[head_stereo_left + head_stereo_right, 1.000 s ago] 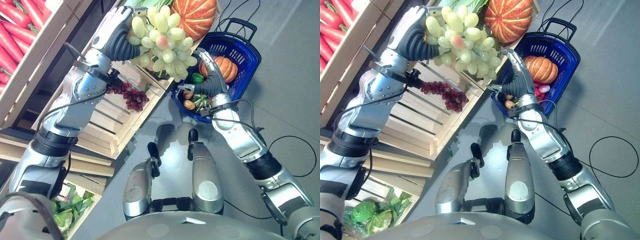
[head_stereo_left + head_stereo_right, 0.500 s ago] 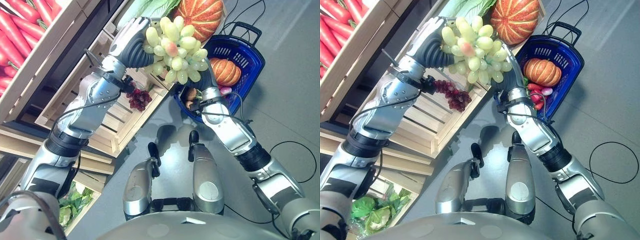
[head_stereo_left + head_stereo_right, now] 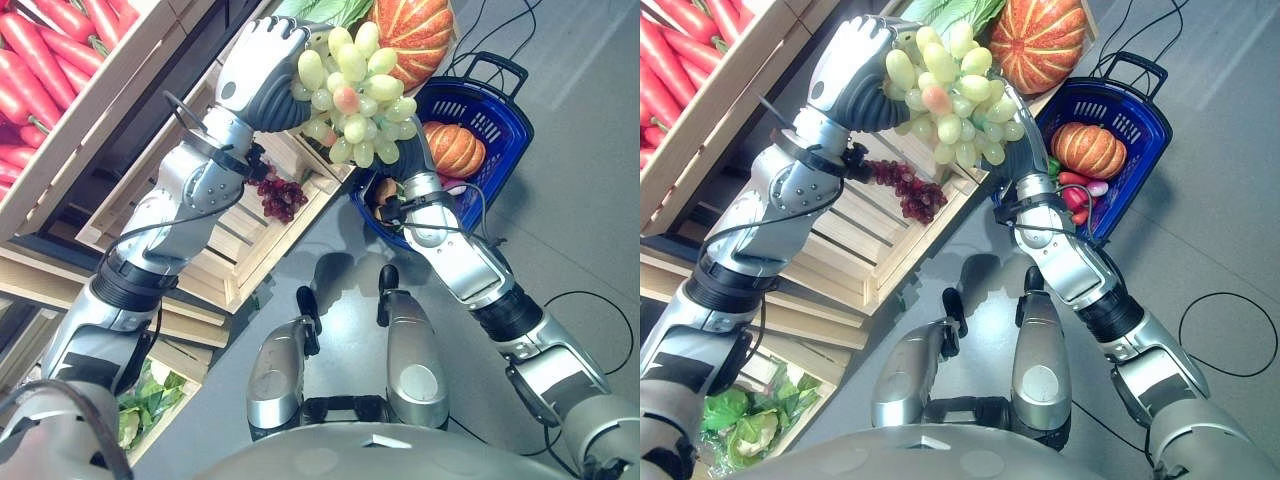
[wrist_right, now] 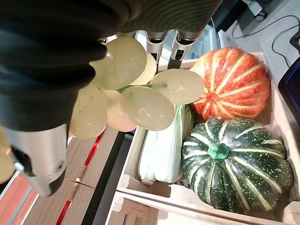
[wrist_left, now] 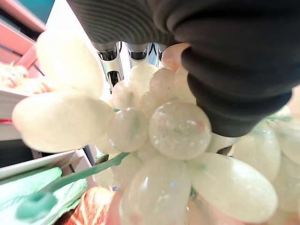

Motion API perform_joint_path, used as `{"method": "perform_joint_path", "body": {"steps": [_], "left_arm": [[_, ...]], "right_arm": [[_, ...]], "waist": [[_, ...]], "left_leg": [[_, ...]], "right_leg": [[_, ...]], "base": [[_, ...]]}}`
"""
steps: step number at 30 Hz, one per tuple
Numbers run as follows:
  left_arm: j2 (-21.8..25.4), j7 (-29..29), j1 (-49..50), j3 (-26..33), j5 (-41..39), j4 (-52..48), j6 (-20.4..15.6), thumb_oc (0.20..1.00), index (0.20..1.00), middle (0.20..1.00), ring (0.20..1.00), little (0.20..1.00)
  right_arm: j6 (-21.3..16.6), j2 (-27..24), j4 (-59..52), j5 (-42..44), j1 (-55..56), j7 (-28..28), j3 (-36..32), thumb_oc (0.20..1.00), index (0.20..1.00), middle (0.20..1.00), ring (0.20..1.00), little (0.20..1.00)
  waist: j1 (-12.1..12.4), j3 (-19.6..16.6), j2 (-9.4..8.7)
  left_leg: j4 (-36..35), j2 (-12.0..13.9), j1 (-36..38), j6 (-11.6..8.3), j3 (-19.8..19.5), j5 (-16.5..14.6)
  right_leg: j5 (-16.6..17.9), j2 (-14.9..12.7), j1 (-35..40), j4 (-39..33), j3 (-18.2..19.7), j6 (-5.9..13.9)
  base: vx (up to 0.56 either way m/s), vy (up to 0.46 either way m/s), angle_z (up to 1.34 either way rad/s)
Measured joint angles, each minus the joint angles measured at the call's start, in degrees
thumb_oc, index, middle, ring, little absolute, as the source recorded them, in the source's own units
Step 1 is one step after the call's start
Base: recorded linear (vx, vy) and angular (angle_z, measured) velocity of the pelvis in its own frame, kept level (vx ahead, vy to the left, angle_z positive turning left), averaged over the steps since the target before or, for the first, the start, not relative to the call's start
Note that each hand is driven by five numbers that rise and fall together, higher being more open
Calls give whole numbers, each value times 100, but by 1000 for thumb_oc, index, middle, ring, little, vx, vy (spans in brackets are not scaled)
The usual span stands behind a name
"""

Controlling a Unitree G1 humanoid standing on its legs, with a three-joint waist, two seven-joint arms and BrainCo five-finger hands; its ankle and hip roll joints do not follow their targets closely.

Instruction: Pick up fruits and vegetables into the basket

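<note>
We have the green grapes up in the air, our left hand curled round the top of the bunch, which hangs over the corner of the wooden crates, just beside the blue basket on the floor. Our right hand is raised behind the bunch; its fingers are against the grapes, but they are open, not closed on them.

The task looks partly done, in our judgement. The basket already holds a small orange pumpkin and a few smaller pieces at its near end, too hidden by our right arm to name. The grapes are not yet in. Left to fetch, as far as we can see: the dark grapes lying in the slatted crate, the big orange pumpkin at the far crate, a green pumpkin and a pale leafy vegetable beside it, and the red chili peppers in the crate at the far left.

For room, the basket's far end is open beyond the pumpkin, so the bunch should fit there. The crate corner stands close by the basket's near rim, and our right arm crosses that rim, so the path over is tight; the raised handle at the far end is well out of the way.
</note>
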Motion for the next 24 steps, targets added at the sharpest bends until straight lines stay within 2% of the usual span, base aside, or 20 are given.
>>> {"method": "perform_joint_path", "body": {"steps": [7, 12, 19, 24], "left_arm": [[3, 270, 2, -39, 264, 221, 18, 200, 200, 200, 200, 200], [39, 647, 22, -38, 676, 301, 35, 200, 200, 200, 200, 200], [231, 1361, 25, -38, 1136, 303, 34, 200, 200, 200, 200, 200], [255, 1680, 27, -22, 1135, 354, 130, 200, 200, 200, 200, 200]], "right_arm": [[48, -22, 5, 76, 0, 11, 14, 1000, 1000, 1000, 1000, 1000], [206, -118, 45, 89, 13, 9, 14, 1000, 1000, 1000, 1000, 1000], [137, -221, 34, 89, 43, -20, -16, 1000, 1000, 1000, 1000, 1000], [129, -223, -62, 89, 43, -28, -20, 1000, 1000, 1000, 1000, 1000]], "waist": [[18, -5, -11], [25, -18, -26], [11, -25, -41], [15, -31, -53]], "left_leg": [[-3, 13, 81, -1, -7, -1], [9, 54, 85, 0, 7, -2], [5, 68, 87, -2, 14, -4], [3, 66, 89, -3, 18, -9]], "right_leg": [[2, 16, 97, -1, -14, -3], [21, 47, 130, -85, 3, 0], [22, 61, 133, -86, 6, 1], [22, 65, 135, -88, 12, 2]], "base": [[0, -11, 1], [1, 1, -1], [0, 0, 0], [0, 0, 0]]}}
